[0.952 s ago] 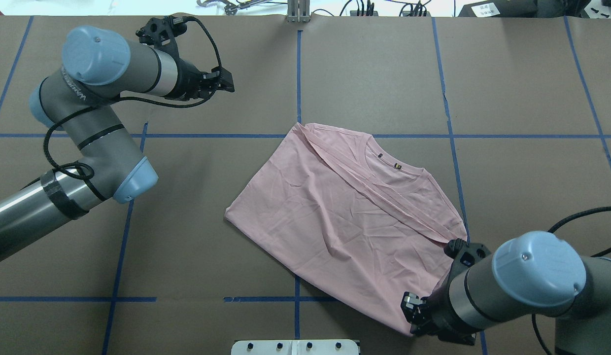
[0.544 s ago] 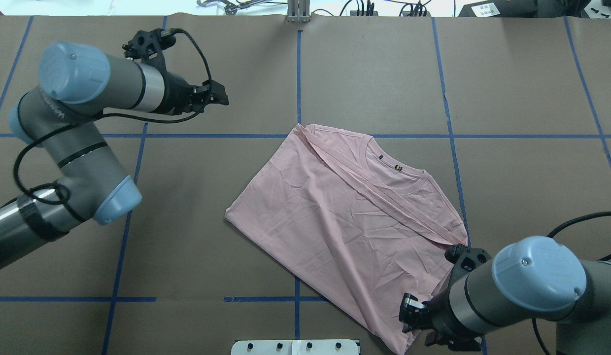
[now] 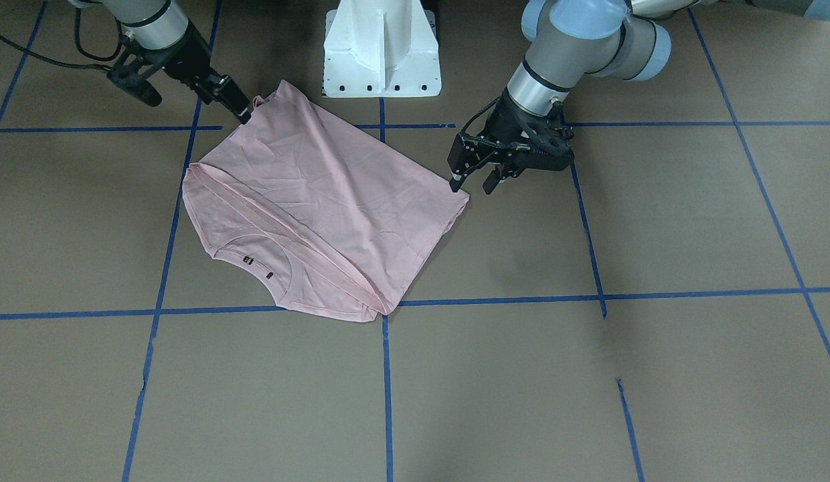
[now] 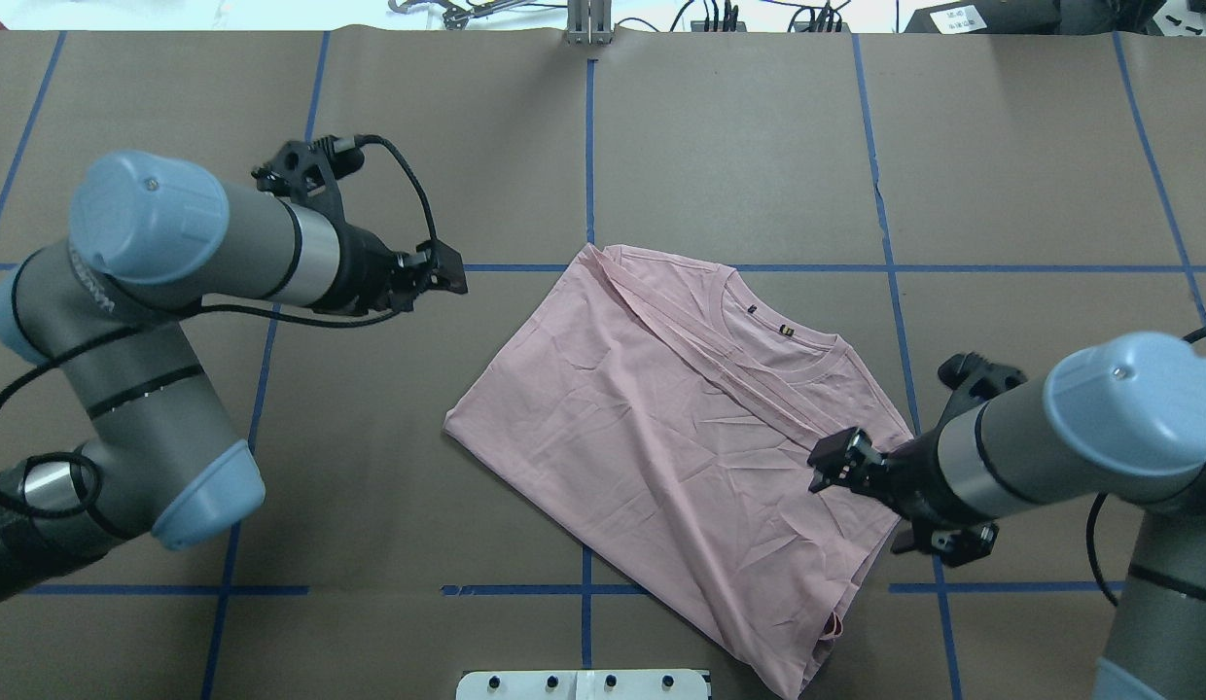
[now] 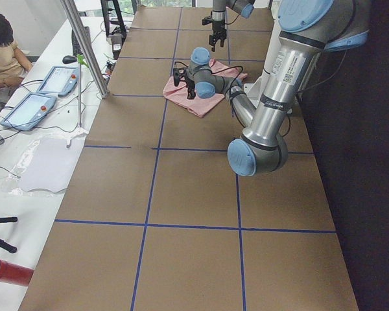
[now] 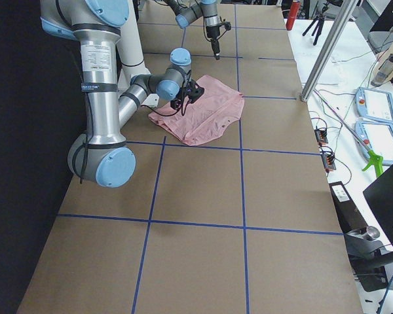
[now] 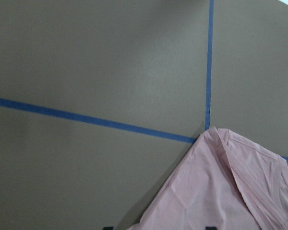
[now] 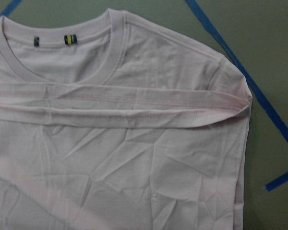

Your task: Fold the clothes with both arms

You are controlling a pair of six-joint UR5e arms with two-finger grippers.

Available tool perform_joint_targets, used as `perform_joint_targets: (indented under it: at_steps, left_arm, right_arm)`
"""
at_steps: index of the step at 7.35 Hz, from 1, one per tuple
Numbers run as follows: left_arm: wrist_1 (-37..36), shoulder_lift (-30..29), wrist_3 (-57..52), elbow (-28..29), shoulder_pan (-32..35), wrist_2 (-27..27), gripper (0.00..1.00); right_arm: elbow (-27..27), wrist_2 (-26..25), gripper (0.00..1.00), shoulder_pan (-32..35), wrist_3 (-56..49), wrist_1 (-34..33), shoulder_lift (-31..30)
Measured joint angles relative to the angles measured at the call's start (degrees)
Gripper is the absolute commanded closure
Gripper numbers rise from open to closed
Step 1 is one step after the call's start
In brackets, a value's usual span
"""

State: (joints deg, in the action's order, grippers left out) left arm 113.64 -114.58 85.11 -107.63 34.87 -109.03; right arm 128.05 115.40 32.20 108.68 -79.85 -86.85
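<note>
"Two pairs of jaws, one shirt: which is nearer?" you ask.

"The right, I'd say. My right jaws hang over the cloth itself, above its end on my right. Whether they are wide or narrow I cannot tell, but the cloth under them lies flat. My left jaws stand wide and empty, off the cloth, over bare counter just beside its other end."

"And the shirt?"

"The shirt lies flat mid-counter, plain side up. It is doubled, so that the hem, as I take it, crosses just below the collar. Its long axis runs slantwise, from far on my left to near on my right, so each short end faces one pair of jaws."

"So what does the next move turn on?"

"On that slant, I judge. The right jaws need only drop onto their end. The left must come in toward my right and down before they reach cloth."
</note>
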Motion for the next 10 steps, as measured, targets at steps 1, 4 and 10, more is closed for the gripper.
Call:
perform_joint_targets:
  at_steps: [1, 4, 10]
  left_arm:
    - [-0.1, 0.4, 0.8, 0.1, -1.0, 0.0, 0.29]
    - [0.0, 0.8, 2.5, 2.3, -4.1, 0.5, 0.29]
    - [-4.5, 0.6, 4.8, 5.4, -9.3, 5.3, 0.31]
  right_arm:
    - [-0.3, 0.0, 0.0, 1.8, -0.4, 0.0, 0.2]
    - [-2.0, -0.1, 0.0, 5.0, -2.7, 0.0, 0.4]
    - [-4.7, -4.9, 0.0, 7.2, -7.9, 0.1, 2.6]
